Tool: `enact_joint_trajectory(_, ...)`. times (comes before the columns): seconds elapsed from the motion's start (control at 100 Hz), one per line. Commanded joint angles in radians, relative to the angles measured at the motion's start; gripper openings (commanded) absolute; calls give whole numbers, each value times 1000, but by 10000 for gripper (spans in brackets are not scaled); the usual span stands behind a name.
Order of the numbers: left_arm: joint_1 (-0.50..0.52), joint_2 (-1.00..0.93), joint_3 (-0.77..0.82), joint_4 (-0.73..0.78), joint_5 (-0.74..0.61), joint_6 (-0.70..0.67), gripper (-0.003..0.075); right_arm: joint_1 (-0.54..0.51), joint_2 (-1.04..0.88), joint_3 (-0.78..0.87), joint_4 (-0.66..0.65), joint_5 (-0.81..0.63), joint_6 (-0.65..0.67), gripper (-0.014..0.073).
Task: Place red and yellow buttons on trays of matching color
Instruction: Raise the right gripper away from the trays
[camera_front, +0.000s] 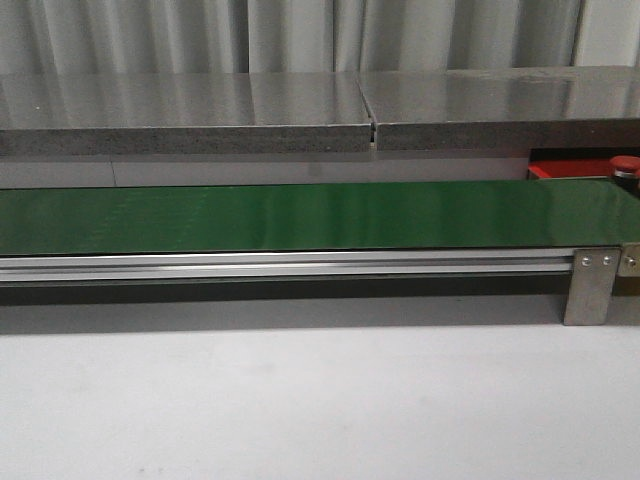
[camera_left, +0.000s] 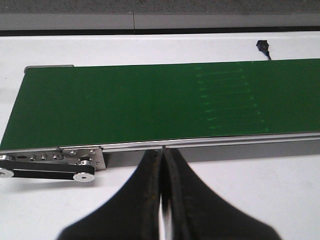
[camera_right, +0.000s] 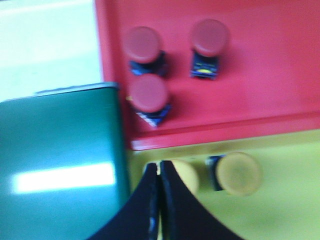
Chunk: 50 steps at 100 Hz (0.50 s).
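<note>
Sorting looks near done: three red domed buttons (camera_right: 148, 95) on the flat red plastic tray (camera_right: 270, 90); two yellow buttons (camera_right: 239, 173) on the yellow tray (camera_right: 290, 200); the long green belt (camera_front: 300, 215) bare; both the right hand (camera_right: 160, 200) and the left hand (camera_left: 162, 200) closed, holding nothing; next, await another button.

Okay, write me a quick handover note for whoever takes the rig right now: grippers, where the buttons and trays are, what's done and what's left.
Left gripper: shut, empty, hanging just short of the long glossy green belt.
Right gripper: shut, holding nothing visible, over the flat yellow tray beside the flat red plastic tray.
Three red-capped round buttons sit in the red tray. One yellow-capped button lies in the yellow tray; a second is partly hidden behind the right fingers.
Done: all visible buttons match their trays.
Left: the belt shows no buttons in any view; watch for new ones.
</note>
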Motion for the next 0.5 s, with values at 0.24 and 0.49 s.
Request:
enact_joint_trajectory(0.24,-7,1,-29,-15,-68,-1,-19,180,-145,-15,-14,-11,-15,-122)
enact_joint_trajectory(0.49,-7,1,-29,-15,-68,-1,-20,280,-286,159,-14,-116,-15,-122)
